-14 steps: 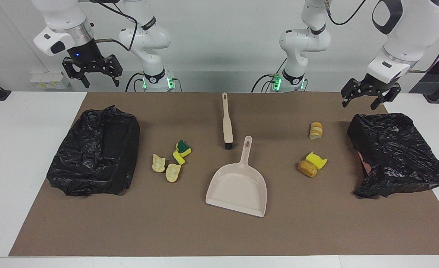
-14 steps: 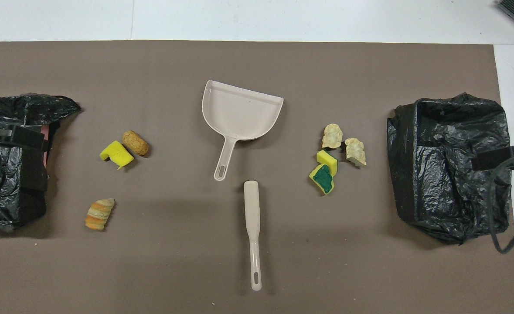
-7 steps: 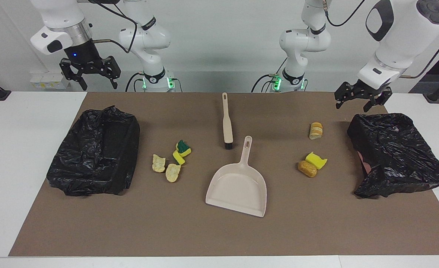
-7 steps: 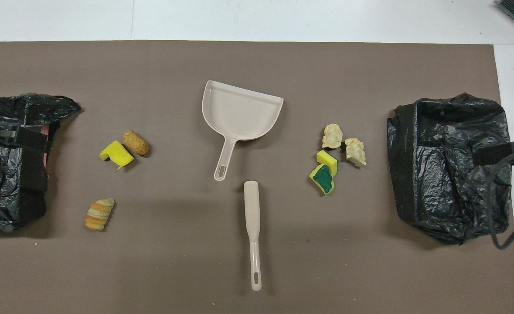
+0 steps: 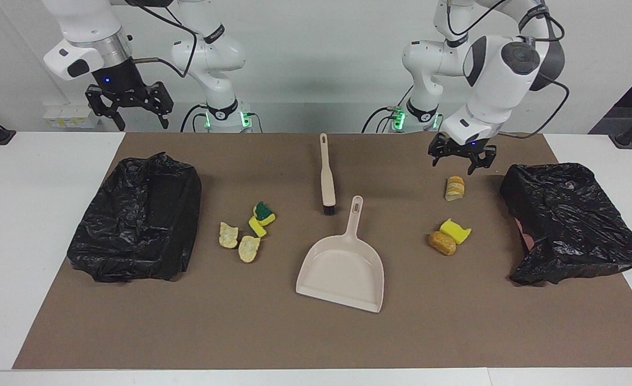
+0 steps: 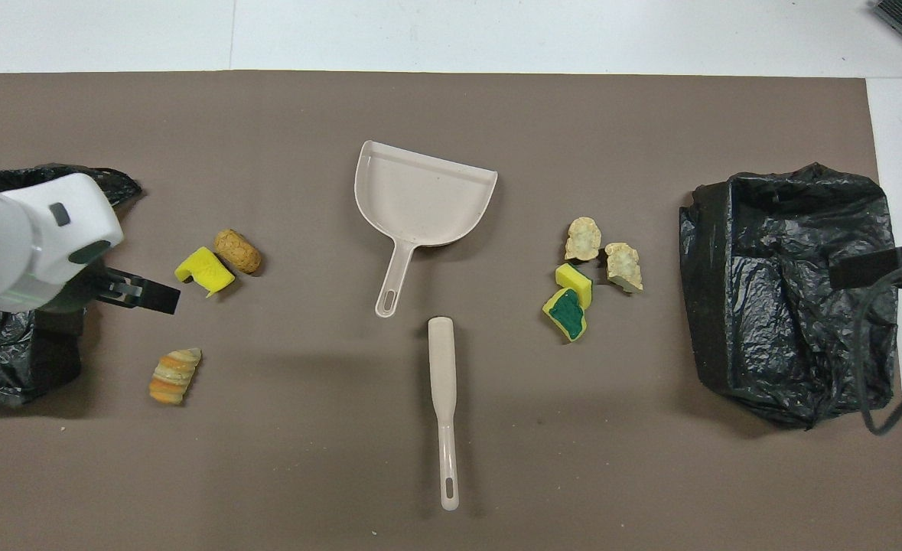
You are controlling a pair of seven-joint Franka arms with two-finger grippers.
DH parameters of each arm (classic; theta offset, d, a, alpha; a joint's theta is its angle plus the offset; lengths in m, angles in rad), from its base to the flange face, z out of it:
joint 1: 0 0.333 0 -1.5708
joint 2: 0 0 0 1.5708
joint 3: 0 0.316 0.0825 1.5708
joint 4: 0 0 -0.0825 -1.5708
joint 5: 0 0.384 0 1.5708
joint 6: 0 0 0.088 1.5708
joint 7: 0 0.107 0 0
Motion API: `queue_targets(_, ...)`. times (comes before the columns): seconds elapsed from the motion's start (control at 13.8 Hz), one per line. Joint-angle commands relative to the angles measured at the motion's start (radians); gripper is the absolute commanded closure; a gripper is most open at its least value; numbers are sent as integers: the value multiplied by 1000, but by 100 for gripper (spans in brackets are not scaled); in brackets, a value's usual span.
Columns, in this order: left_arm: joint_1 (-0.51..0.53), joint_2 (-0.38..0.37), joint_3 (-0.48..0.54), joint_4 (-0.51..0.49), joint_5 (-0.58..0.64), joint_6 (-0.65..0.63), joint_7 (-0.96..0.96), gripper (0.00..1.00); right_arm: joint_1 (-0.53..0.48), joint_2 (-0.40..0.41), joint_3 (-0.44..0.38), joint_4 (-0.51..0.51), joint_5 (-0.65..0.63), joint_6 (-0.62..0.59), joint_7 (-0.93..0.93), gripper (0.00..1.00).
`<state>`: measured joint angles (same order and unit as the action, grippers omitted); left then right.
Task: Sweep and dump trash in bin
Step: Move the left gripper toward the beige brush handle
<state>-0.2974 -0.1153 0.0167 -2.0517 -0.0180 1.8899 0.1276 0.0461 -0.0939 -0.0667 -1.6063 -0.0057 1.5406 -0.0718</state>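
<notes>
The trash lies in two groups. Toward the right arm's end are two tan chunks (image 5: 229, 235) (image 5: 249, 249), a yellow sponge piece (image 5: 257, 227) and a green-backed sponge piece (image 5: 264, 213) (image 6: 567, 314). Toward the left arm's end are a striped bread chunk (image 5: 455, 188) (image 6: 174, 375), a yellow sponge piece (image 5: 456, 231) and a brown chunk (image 5: 441, 242). A beige dustpan (image 5: 342, 268) (image 6: 420, 191) and a beige brush (image 5: 326, 174) (image 6: 443, 405) lie mid-table. My left gripper (image 5: 461, 163) (image 6: 148, 295) is open in the air over the striped chunk. My right gripper (image 5: 131, 115) (image 6: 867, 269) is open, raised over its bin.
Two bins lined with black bags stand at the table's ends, one at the right arm's end (image 5: 184, 214) (image 6: 787, 291) and one at the left arm's end (image 5: 573, 225) (image 6: 7, 360). A brown mat (image 5: 316, 332) covers the table.
My left arm has swung from over its bin toward the table's middle and lowered to over the striped chunk. The right gripper has barely moved. Nothing on the table moved.
</notes>
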Motion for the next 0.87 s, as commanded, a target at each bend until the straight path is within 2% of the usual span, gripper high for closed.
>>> queue_targets(0.0, -122, -49, 14, -113, 15, 80, -144, 0, -17, -17, 2, -27, 4, 18, -25, 0)
queue_targets(0.14, -256, -40, 14, -128, 15, 106, -290, 0, -20, -13, -10, -17, 16, 12, -37, 0)
queue_targets(0.36, -411, -11, 14, -209, 15, 257, -466, 0, -3, -56, -7, -21, 7, 6, -40, 0)
queue_targets(0.58, -529, 23, 14, -229, 15, 344, -641, 0, -6, -55, -5, -56, 7, 6, -42, 0)
queue_targets(0.8, -636, 88, 14, -232, 13, 420, -800, 0, -5, -63, -5, -108, 7, 6, -43, 0)
